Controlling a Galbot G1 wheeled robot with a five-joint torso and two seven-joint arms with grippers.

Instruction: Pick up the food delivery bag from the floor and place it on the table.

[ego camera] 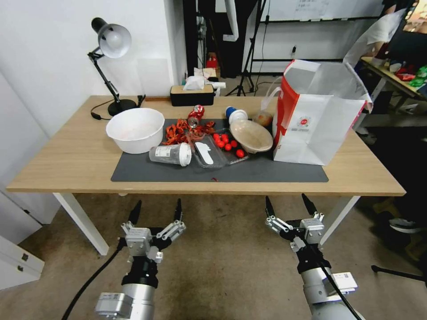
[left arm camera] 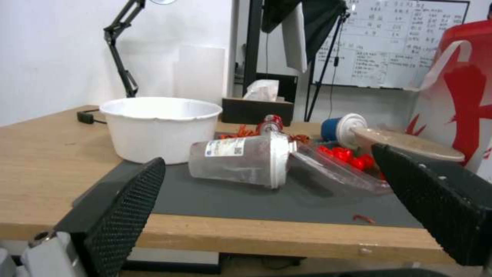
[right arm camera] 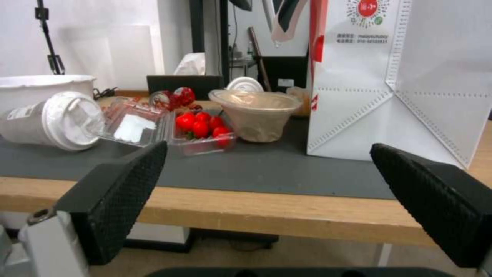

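Your food delivery bag (ego camera: 318, 129) stands by the table's (ego camera: 53, 173) right edge; it looks light and floppy, so hold its handles. Left gripper (ego camera: 155, 212) and right gripper (ego camera: 288, 204) are wide open, empty.

Office or lab workspace, whiteboard (left arm camera: 394, 42) on the wall, tripod stands (ego camera: 249, 49), desk lamp (ego camera: 111, 58)

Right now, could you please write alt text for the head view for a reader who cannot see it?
A white food delivery bag stands upright at the right end of a light-wood table, on a dark mat littered with a white bowl, a tipped cup and red tomatoes. Below, the left gripper and right gripper hang open above the floor.
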